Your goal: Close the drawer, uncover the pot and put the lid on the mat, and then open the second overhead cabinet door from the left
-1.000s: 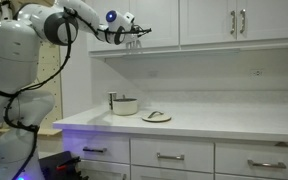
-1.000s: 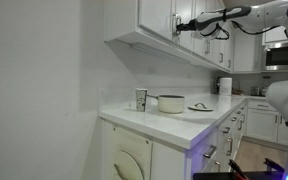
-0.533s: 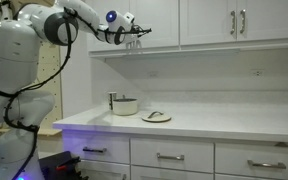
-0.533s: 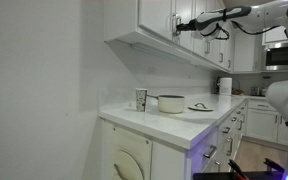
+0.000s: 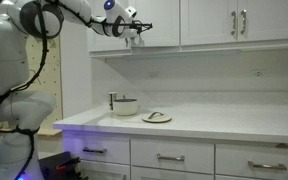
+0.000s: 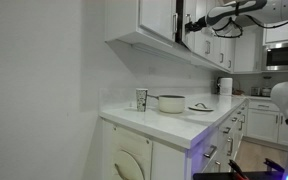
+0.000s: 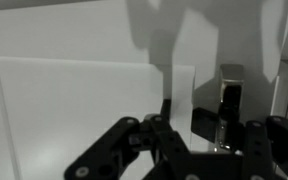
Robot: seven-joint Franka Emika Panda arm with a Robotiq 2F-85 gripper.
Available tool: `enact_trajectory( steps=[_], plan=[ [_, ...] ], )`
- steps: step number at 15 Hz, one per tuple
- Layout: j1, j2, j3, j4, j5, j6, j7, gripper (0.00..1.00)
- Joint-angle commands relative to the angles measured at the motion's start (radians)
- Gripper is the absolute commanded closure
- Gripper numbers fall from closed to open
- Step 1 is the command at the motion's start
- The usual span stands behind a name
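Observation:
My gripper (image 5: 134, 37) is up at the overhead cabinets, at the inner edge of the second door from the left (image 5: 156, 22). In the wrist view its fingers (image 7: 219, 140) sit around the dark metal door handle (image 7: 229, 100). In an exterior view a dark gap (image 6: 180, 20) shows beside the gripper (image 6: 190, 22), so the door looks slightly ajar. The pot (image 5: 125, 104) stands uncovered on the counter, also in the other exterior view (image 6: 170, 103). Its lid (image 5: 156, 116) lies on the mat beside it (image 6: 199, 107). The drawers (image 5: 94, 151) are closed.
More overhead doors with paired handles (image 5: 238, 22) run along the wall. A cup (image 6: 141, 98) stands by the pot. The white counter (image 5: 234, 122) stretches away past the mat. The robot body (image 5: 14, 90) stands at the counter's end.
The gripper has shifted slightly sideways along the cabinet front. A dark gap has appeared at the door's edge.

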State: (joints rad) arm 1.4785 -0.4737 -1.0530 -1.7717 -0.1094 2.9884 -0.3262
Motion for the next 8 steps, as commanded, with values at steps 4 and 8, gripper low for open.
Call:
enact_trajectory(
  steps=[4, 8],
  plan=[
    [-0.408, -0.063, 0.199, -0.086, 0.031, -0.191, -0.007, 0.48],
    [-0.532, -0.075, 0.24, -0.075, 0.102, -0.311, -0.093, 0.22]
  ],
)
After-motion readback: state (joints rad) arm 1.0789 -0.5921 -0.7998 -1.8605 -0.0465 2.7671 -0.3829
